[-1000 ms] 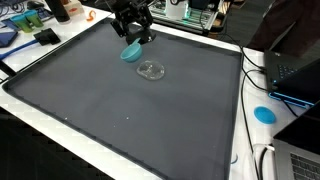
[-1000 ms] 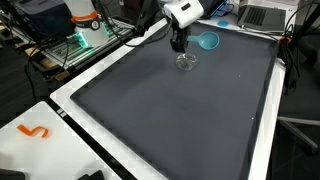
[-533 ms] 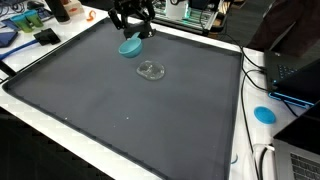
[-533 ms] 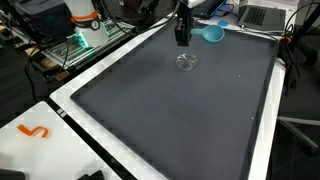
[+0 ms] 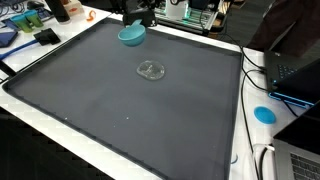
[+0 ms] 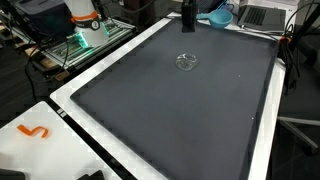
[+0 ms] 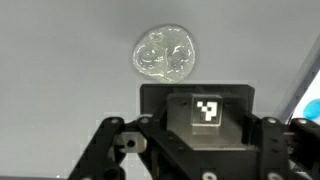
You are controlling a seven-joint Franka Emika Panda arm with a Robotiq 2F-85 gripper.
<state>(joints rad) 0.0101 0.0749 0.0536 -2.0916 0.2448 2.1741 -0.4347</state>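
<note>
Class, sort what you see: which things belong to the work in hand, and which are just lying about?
In hand: gripper; teal bowl it holds clear of the grey mat; clear dish lying on that mat.
Lying about: blue disc; laptop; orange hook.

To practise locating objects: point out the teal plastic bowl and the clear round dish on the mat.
teal plastic bowl (image 5: 131,36): an exterior view, outer wall.
clear round dish (image 7: 165,52): wrist view, its middle.
</note>
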